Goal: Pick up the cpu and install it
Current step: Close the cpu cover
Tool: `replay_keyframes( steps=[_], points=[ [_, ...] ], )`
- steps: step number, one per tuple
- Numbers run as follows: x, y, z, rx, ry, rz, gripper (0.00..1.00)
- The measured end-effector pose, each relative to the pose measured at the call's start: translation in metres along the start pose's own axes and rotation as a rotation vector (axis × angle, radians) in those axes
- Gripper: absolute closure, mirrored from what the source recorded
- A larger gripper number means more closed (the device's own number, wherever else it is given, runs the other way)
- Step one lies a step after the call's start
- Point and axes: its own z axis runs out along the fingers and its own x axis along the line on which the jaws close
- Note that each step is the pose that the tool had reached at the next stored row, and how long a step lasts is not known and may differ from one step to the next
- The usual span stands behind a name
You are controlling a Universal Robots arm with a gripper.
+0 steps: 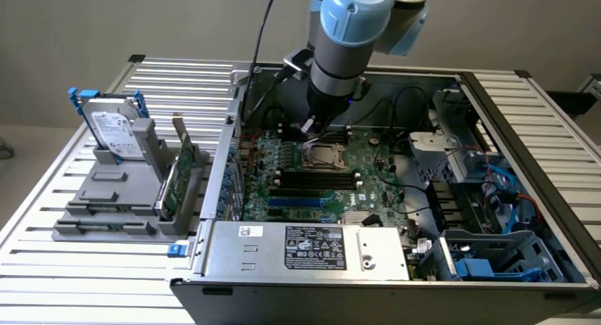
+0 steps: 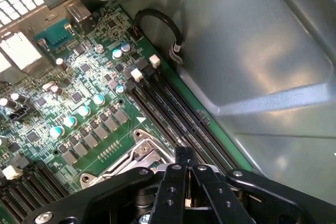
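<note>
My gripper [image 1: 308, 125] hangs inside the open computer case, just above the motherboard and behind the square metal-framed socket [image 1: 327, 157]. In the wrist view the gripper [image 2: 184, 155] is shut, its black fingers [image 2: 169, 192] pressed close together over a corner of the socket frame [image 2: 137, 157]. A thin pale sliver [image 2: 186, 201] shows between the fingers; I cannot tell whether it is the cpu. The socket's centre looks dark and greyish in the exterior view.
Black memory slots [image 2: 178, 114] run beside the socket, next to the grey case wall [image 2: 252, 66]. A black cable loop [image 2: 157, 22] lies near them. On the exterior view's left, a grey fixture [image 1: 112, 198] holds a hard drive [image 1: 115, 131]. The power supply [image 1: 310, 249] sits in front.
</note>
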Motion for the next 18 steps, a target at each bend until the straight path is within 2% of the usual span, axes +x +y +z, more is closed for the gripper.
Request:
replay_keyframes(
  steps=[3, 9, 13, 18],
  points=[
    [-0.0002, -0.0010, 0.0015, 0.0068, -0.0075, -0.002, 0.89],
    [-0.0016, -0.0048, 0.0054, 0.0106, -0.0201, 0.000, 0.89],
    [-0.0036, -0.0081, 0.0070, 0.0105, -0.0265, 0.002, 0.89],
    [-0.0040, -0.0084, 0.0075, 0.0044, -0.0347, 0.002, 0.89]
  ],
)
